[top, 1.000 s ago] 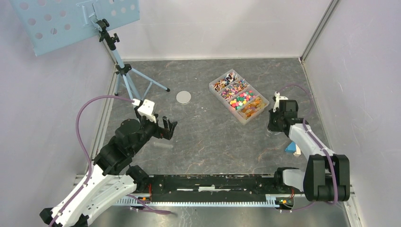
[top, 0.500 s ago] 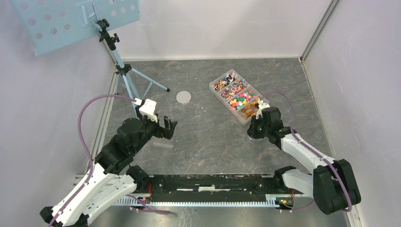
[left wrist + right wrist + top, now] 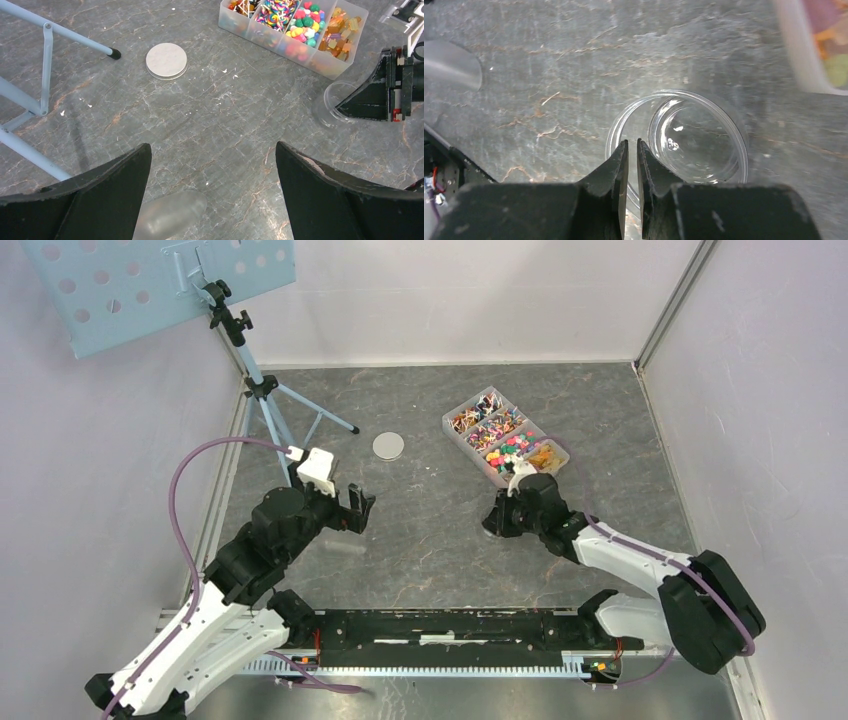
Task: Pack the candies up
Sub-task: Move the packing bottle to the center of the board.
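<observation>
While right fingers (image 3: 616, 172) apparently pinch clear cup (image 3: 704, 145), candies (image 3: 305, 25) fill tray (image 3: 330, 67).

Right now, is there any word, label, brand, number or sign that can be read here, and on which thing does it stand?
No text can be read.
The candies in the compartment box show colours only; any print on their wrappers is too small to tell.
The grey round lid, the clear cup and the perforated blue panel bear no visible marking.
</observation>
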Robot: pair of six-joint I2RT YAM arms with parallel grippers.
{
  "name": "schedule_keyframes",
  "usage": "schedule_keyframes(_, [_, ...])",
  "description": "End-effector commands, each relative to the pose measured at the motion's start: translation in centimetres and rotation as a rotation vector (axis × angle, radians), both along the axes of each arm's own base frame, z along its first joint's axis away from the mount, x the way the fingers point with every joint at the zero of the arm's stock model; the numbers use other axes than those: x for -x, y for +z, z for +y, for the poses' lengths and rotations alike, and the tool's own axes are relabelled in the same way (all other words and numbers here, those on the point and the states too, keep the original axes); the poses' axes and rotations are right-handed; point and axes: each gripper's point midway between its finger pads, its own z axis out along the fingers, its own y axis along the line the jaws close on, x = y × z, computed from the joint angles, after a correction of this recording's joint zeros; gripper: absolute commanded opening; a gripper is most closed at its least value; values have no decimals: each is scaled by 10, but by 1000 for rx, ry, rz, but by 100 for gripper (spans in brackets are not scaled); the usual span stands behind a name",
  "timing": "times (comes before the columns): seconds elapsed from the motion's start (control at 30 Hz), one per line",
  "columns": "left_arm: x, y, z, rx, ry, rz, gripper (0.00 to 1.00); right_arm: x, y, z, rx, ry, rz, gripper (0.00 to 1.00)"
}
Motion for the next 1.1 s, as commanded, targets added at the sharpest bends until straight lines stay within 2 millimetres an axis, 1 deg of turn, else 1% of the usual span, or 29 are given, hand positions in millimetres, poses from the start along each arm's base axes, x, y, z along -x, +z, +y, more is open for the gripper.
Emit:
schedule_keyframes(0.0, [-4,-1,3,-41,7,-19,100,-13,29,31,-78,17,-71,17])
schedule_keyframes(0.13, [-6,-4,4,-45,23,-9,100,-20,40,30,-35,17,-102,18])
schedule_keyframes(0.17, [-8,-4,4,-46,32,-6,100,-22,43,29,-24,18,-111,19])
schedule_keyframes(0.23, [-12,-6,7,-47,67,8,100,-26,55,29,-22,22,-145,26])
schedule_keyframes(0.27, [-14,-7,9,-46,95,17,100,-25,56,26,-8,26,-146,31])
schedule_keyframes(0.37, [-22,-12,19,-53,200,61,100,-26,70,22,8,30,-188,43])
schedule_keyframes(0.43, [-27,-13,26,-42,285,98,100,-27,84,20,8,41,-238,51])
schedule_keyframes(0.47, [-29,-18,28,-48,323,125,100,-27,89,19,11,43,-255,55])
schedule_keyframes(0.5, [-31,-19,31,-37,365,144,100,-28,94,16,19,44,-277,62])
schedule_keyframes(0.53, [-32,-24,33,-35,407,170,100,-29,99,14,29,41,-297,70])
schedule_keyframes(0.57, [-34,-28,32,-10,441,193,100,-29,104,11,36,38,-314,76])
schedule_keyframes(0.63, [-36,-38,30,19,486,239,100,-29,113,6,52,34,-345,93])
schedule_keyframes(0.67, [-37,-43,31,39,524,261,100,-28,117,4,56,40,-359,98])
schedule_keyframes(0.73, [-37,-52,41,74,623,301,100,-24,123,0,62,50,-384,98])
schedule_keyframes(0.8, [-32,-64,66,99,792,357,100,-19,127,-4,65,56,-406,98])
schedule_keyframes(0.83, [-31,-70,79,142,884,385,100,-17,129,-6,66,60,-418,98])
schedule_keyframes(0.9, [-20,-90,108,241,1091,475,99,-15,133,-13,76,48,-444,98])
schedule_keyframes(0.93, [-14,-102,113,282,1142,537,95,-13,134,-14,76,49,-454,98])
schedule_keyframes(1.0, [-7,-125,125,356,1242,627,91,-10,140,-17,72,50,-479,98])
schedule_keyframes(1.07, [4,-140,132,376,1351,693,86,-9,145,-19,73,57,-499,98])
